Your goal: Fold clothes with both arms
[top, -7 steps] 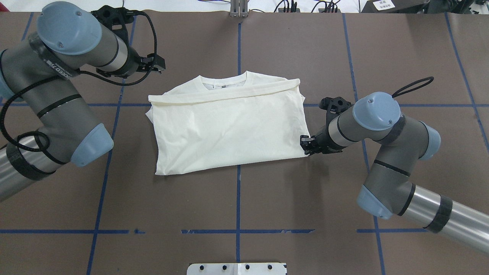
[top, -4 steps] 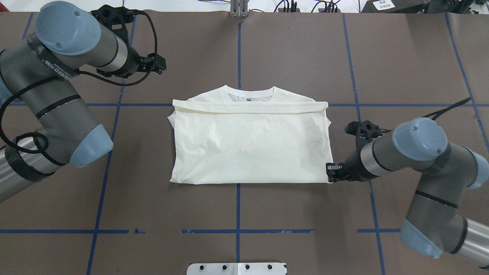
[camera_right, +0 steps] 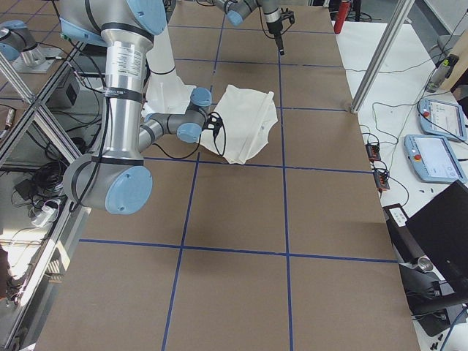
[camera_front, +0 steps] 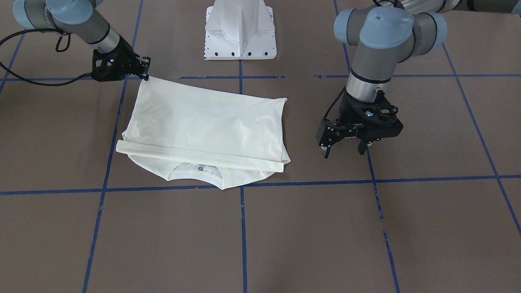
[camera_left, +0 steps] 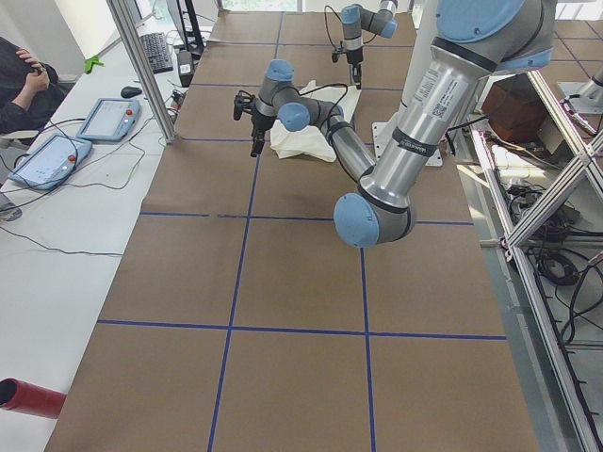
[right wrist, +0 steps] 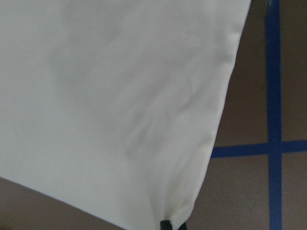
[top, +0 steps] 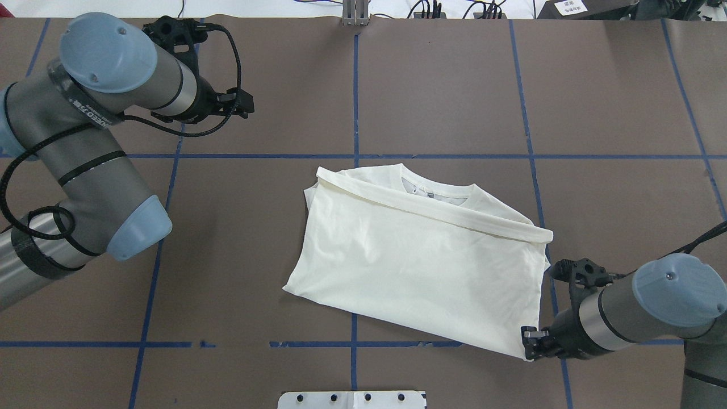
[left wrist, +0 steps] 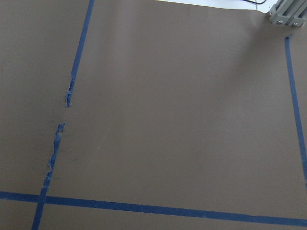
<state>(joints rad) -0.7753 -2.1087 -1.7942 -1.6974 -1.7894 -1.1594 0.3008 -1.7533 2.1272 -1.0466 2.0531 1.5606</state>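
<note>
T-shirt [top: 420, 267] on brown table [top: 443, 85]; blue tape [top: 255, 156] grid.

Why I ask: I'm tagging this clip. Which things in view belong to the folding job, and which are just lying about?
Job: T-shirt; right gripper, shut on its corner; left gripper, open, off the cloth.
Lying about: white pedestal base; teach pendants on the side desk.
</note>
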